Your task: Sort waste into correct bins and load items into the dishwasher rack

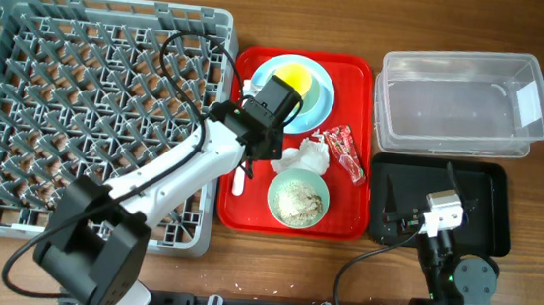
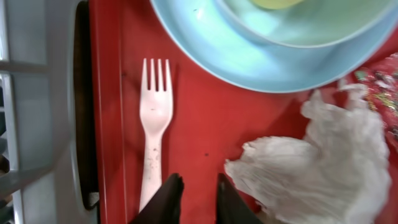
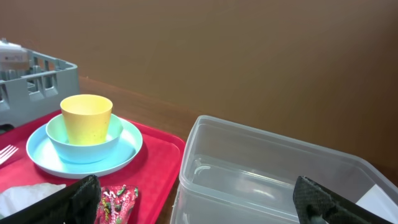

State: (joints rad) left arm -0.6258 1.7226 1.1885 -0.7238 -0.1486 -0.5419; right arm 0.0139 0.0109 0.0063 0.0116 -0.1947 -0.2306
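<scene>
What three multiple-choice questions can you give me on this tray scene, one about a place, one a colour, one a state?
1. Where does the white fork lie? A in the grey rack; B on the red tray; C in the clear tub.
2. What colour is the cup? A yellow; B black; C red.
3. How is the right claw? A shut on the wrapper; B shut on the napkin; C open wide.
Answers: B, the fork lies flat on the tray's red surface; A, the cup is plainly yellow; C, its fingers stand far apart, gripping nothing.
</scene>
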